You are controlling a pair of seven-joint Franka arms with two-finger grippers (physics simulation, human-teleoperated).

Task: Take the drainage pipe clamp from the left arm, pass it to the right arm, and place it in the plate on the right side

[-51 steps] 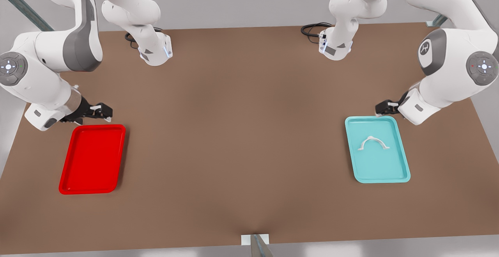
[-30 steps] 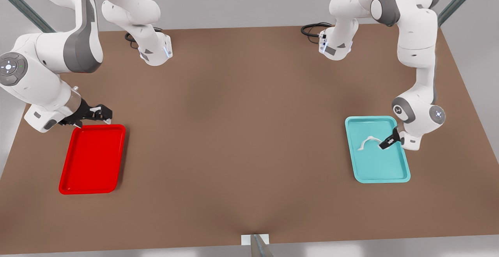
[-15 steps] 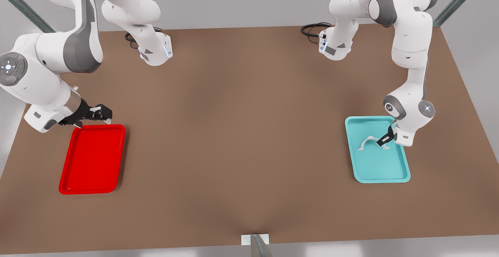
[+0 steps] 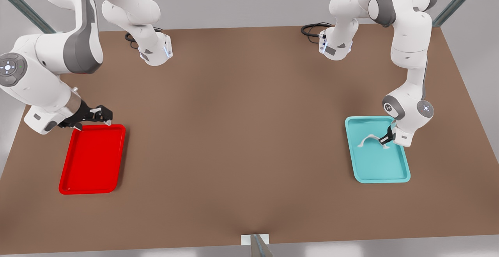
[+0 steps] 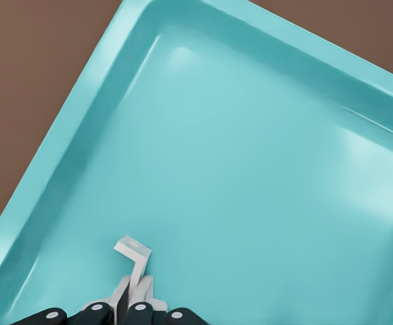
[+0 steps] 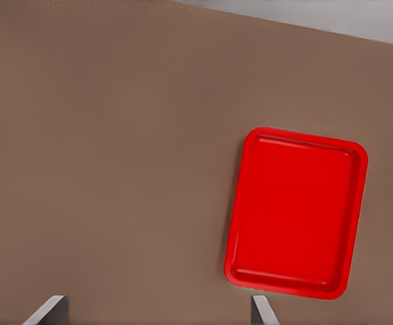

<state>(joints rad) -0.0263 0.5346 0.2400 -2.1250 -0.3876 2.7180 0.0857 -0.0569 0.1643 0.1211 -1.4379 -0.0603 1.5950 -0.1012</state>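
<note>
While the right arm's black two-finger end effector point(image 4: 102, 113) waits, fingers apart, by the bright red shallow plate point(image 4: 92, 158) on the brown bench point(image 4: 241, 132), nothing there has changed. Across on the teal tray point(image 4: 377, 169), the left end effector point(image 4: 386, 140) has come down and closed on the small white arch-shaped drainage pipe clamp point(image 4: 369, 139), so lifting it for the handover looks next.

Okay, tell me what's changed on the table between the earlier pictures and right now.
The left end effector swung down from beside the teal rectangular tray into it and closed on one leg of the small white arch-shaped pipe clamp, which shifted slightly but sits in the tray. The right end effector waits open by the bright red rectangular tray; both trays stayed put.
</note>
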